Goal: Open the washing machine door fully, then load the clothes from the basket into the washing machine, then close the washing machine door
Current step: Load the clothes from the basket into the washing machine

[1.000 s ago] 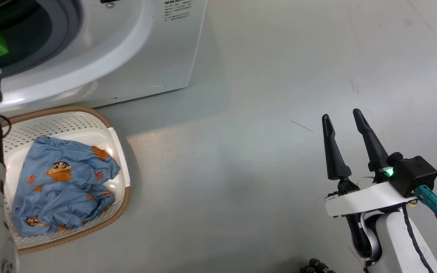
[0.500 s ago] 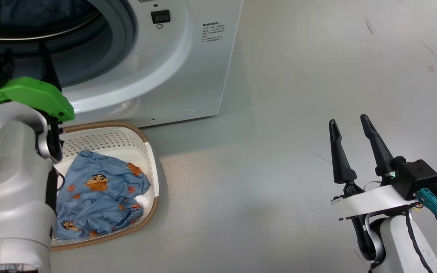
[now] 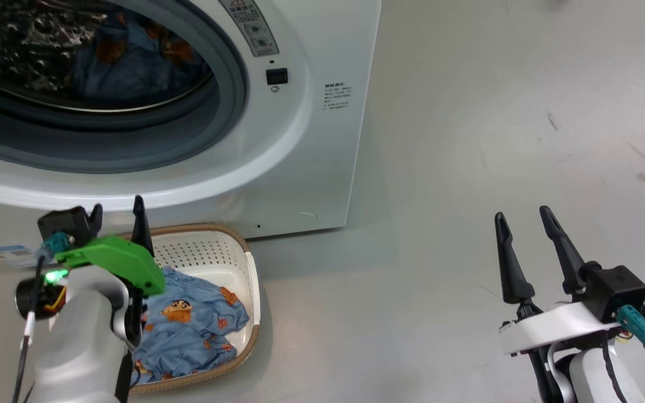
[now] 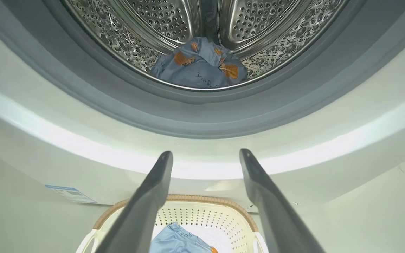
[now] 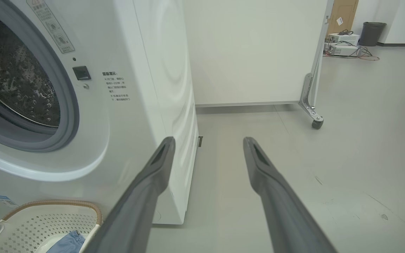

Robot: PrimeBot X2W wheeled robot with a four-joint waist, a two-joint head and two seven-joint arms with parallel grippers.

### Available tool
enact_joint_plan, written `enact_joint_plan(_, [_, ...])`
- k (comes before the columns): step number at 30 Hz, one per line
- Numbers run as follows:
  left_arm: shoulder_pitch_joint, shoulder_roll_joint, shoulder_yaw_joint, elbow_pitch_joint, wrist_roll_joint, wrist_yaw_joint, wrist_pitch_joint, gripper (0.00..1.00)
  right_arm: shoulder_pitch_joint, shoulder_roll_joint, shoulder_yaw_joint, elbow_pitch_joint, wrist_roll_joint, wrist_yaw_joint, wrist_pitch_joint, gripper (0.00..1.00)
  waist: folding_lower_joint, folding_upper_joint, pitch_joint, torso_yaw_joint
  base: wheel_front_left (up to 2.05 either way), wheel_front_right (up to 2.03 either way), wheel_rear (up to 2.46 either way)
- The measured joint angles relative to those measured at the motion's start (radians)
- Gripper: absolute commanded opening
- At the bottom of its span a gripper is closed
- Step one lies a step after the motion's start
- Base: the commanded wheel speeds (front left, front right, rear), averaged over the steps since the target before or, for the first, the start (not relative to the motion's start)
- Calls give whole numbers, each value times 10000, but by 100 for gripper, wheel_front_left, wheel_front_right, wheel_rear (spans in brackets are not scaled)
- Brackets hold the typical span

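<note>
The washing machine (image 3: 300,129) stands with its mouth uncovered; the washing machine door is out of view. One piece of the clothes (image 4: 199,66), light blue with orange figures, lies in the steel drum (image 3: 132,61). More clothes (image 3: 188,330) lie in the basket (image 3: 205,254) on the floor below the mouth. My left gripper (image 3: 116,215) hangs open and empty over the basket's back left part, its fingers (image 4: 206,154) aimed at the machine's front under the drum. Far to the right, my right gripper (image 3: 521,215) is open and empty above bare floor.
A blue sticker (image 4: 70,193) sits low on the machine's front. In the right wrist view a white panel (image 5: 251,52) on a caster (image 5: 316,123) stands behind the machine's right side, and a grey bin (image 5: 371,33) is far back. Open grey floor (image 3: 440,252) lies right of the basket.
The head camera has swung up and left, bringing the drum into view. My left gripper has drawn back from the drum mouth to above the basket. The right arm has risen a little.
</note>
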Motion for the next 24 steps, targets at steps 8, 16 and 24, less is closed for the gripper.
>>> enact_joint_plan(8, [1429,-90,-297,-155,-121,-104,-44,100,783,-178,90,86,-12,0,0,100,0,0,-1110,238,0,0,0])
enact_joint_plan(16, [2434,-98,-259,-961,-297,-194,-56,100,1157,-410,54,-25,-90,0,0,100,0,0,-1921,526,0,0,0])
enact_joint_plan(24, [3270,-92,33,-2476,-297,-263,-58,100,1280,-669,178,-138,-165,0,0,100,0,0,-2451,745,0,0,0])
